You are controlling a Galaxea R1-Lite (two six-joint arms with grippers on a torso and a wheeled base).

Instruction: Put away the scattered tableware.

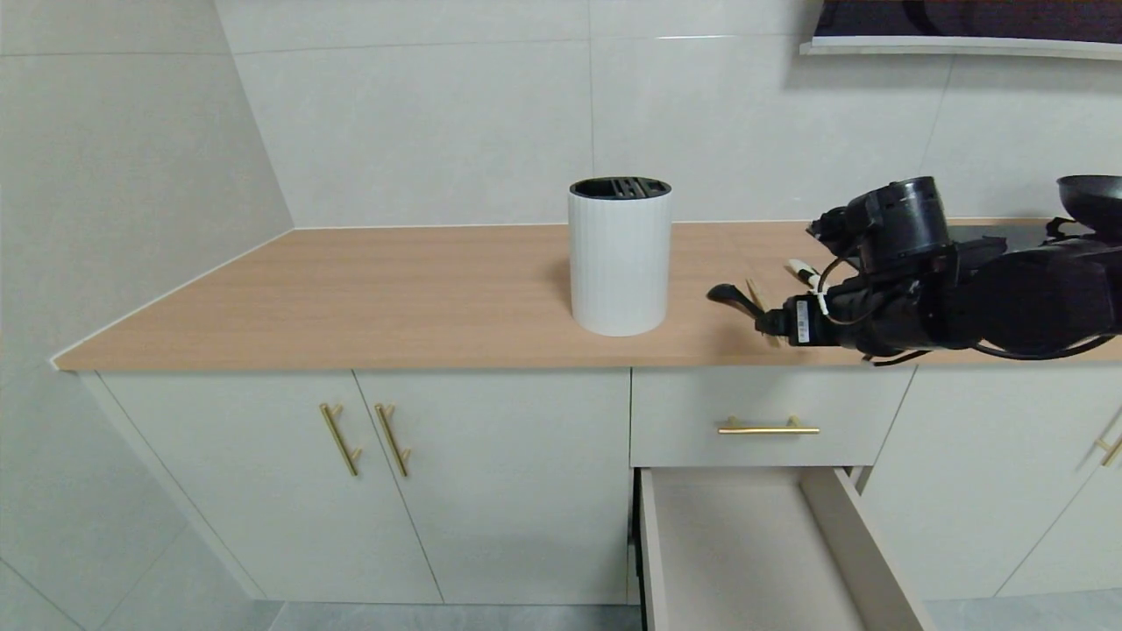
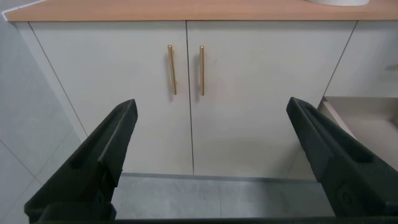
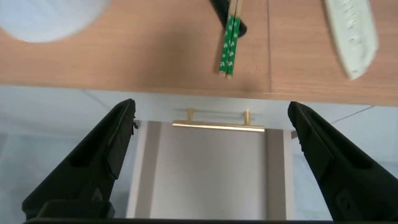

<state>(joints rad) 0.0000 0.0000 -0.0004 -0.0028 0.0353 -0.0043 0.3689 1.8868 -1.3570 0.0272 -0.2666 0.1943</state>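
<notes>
Chopsticks with green ends (image 3: 228,50) lie near the wooden counter's (image 1: 394,289) front edge, across a dark utensil (image 3: 225,17). A white utensil (image 3: 352,38) lies beside them. A tall white holder with a slotted black top (image 1: 620,258) stands mid-counter, left of them. My right gripper (image 3: 210,109) hangs open over the counter's front edge just short of the chopsticks (image 1: 754,294), holding nothing; it also shows in the head view (image 1: 764,319). My left gripper (image 2: 208,165) is open and empty, low down, facing the cabinet doors.
A drawer (image 1: 745,552) stands pulled open below the counter, under a shut drawer with a gold handle (image 1: 769,428). Two cabinet doors with gold handles (image 2: 185,70) are shut. A black pan (image 1: 1089,197) sits at the far right, by the tiled wall.
</notes>
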